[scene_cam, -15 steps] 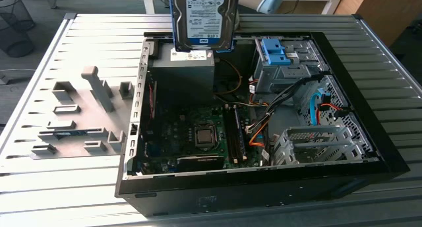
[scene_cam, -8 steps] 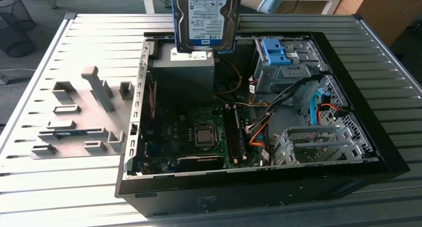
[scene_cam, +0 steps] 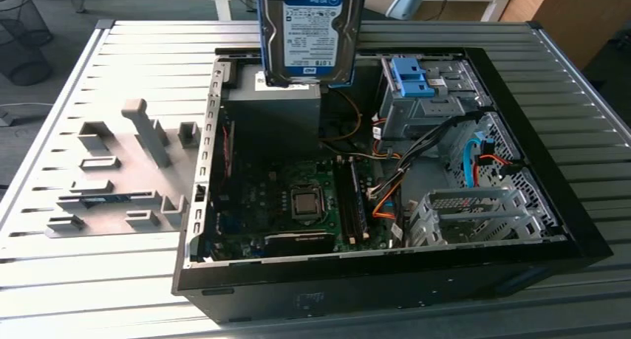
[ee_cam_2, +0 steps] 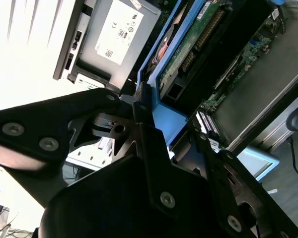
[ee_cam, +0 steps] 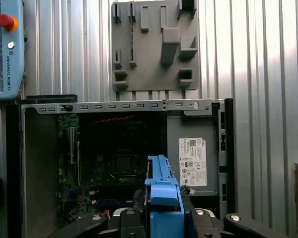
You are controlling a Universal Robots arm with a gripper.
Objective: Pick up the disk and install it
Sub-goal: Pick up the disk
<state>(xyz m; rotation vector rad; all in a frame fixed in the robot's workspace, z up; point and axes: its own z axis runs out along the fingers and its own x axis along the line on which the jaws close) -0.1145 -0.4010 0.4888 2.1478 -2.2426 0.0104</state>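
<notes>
The gripper (ee_cam_2: pixel 151 119) is clenched on the disk's blue frame. The disk (scene_cam: pixel 312 32) hangs on edge in the air, its label facing the exterior view, just above the power supply (ee_cam: pixel 188 129) inside the open case (scene_cam: pixel 572 213). A grey fixture plate (scene_cam: pixel 118 176) lies beside the case.

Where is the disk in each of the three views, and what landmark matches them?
Exterior view: the disk hangs upright above the open computer case.
Second wrist view: disk, circuit side showing, clamped in the end effector.
First wrist view: disk's blue edge, in front of the case.
Shared landmark: the grey power supply.
</notes>
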